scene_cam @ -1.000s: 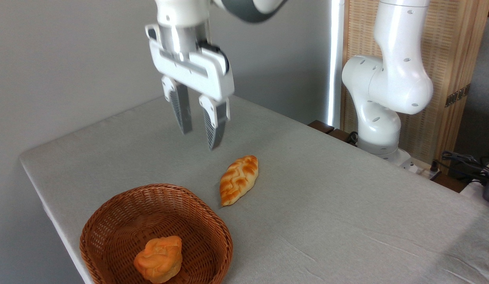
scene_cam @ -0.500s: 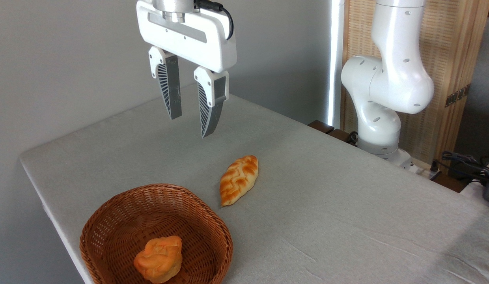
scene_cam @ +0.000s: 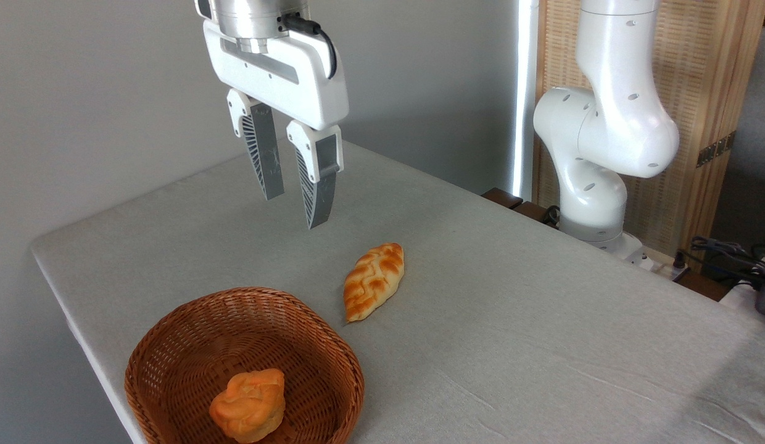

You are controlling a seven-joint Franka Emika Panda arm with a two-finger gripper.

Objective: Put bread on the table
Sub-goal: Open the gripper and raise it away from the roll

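A lab: robot arm bolted beside a cloth-covered table.

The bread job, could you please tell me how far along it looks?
It looks unfinished: the bread lies flat on the table, beside the basket rather than in it. The hand hangs open above, holding nothing. Picking it up and putting it in the basket seems left.

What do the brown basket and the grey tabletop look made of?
Round brown wicker basket: woven cane or rattan, slightly glossy; the weave shows on its wall. Light grey table: matte cloth cover, judging by its fine creases; what lies beneath is hidden.
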